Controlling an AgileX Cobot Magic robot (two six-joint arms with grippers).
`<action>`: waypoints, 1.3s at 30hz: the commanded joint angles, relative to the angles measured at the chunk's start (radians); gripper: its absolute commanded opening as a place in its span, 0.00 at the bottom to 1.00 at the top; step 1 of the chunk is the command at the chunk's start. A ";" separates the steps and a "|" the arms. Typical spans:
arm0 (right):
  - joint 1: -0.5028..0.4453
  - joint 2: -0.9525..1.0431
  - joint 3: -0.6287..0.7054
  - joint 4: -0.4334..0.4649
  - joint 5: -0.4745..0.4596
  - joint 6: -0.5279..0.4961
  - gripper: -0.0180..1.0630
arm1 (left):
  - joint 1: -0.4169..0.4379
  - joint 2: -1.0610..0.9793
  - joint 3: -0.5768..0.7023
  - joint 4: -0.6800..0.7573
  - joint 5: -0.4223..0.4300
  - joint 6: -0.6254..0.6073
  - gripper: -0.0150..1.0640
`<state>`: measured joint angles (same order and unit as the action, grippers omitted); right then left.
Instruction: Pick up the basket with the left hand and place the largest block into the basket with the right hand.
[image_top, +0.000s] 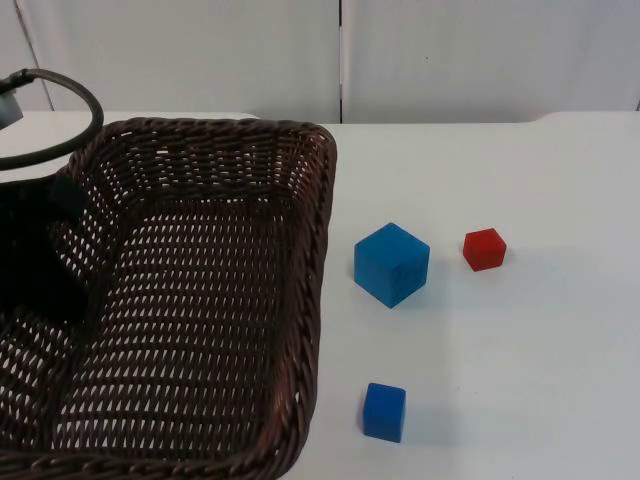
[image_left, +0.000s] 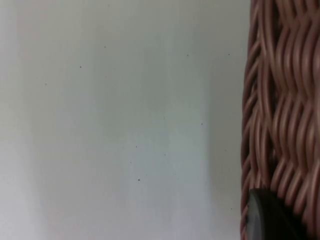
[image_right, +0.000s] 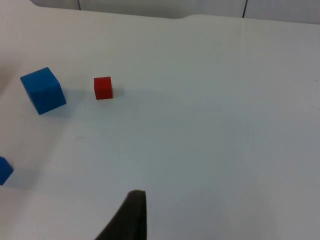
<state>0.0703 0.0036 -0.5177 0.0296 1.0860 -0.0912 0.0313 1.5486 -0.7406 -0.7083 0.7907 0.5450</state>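
The brown wicker basket (image_top: 322, 250) takes up the left half of the top view and looks raised off the table. My left gripper (image_top: 40, 270) is at its left wall, shut on the basket; in the left wrist view a black fingertip (image_left: 270, 217) lies against the weave (image_left: 285, 100). The largest block, a blue cube (image_top: 391, 264), stands on the table just right of the basket, also visible from the right wrist (image_right: 43, 90). My right gripper (image_right: 131, 217) hovers over bare table to the right of the blocks, holding nothing.
A small red cube (image_top: 484, 249) (image_right: 103, 88) sits right of the big blue one. A smaller blue cube (image_top: 384, 411) (image_right: 4, 170) lies nearer the front, close to the basket's corner. The grey partition wall (image_top: 450, 60) bounds the far table edge.
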 joint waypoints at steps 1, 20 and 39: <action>-0.006 -0.004 0.002 -0.003 -0.008 -0.006 0.99 | -0.003 -0.013 -0.001 -0.021 0.005 0.000 0.01; -0.006 0.119 -0.059 -0.002 -0.064 -0.004 0.99 | -0.003 -0.013 -0.001 -0.017 -0.002 0.000 0.01; -0.006 0.450 -0.119 0.047 -0.155 -0.004 0.99 | -0.003 -0.013 -0.001 -0.016 -0.004 0.000 0.01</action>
<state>0.0703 0.4469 -0.6294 0.0689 0.9521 -0.0912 0.0313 1.5486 -0.7406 -0.7083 0.7866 0.5450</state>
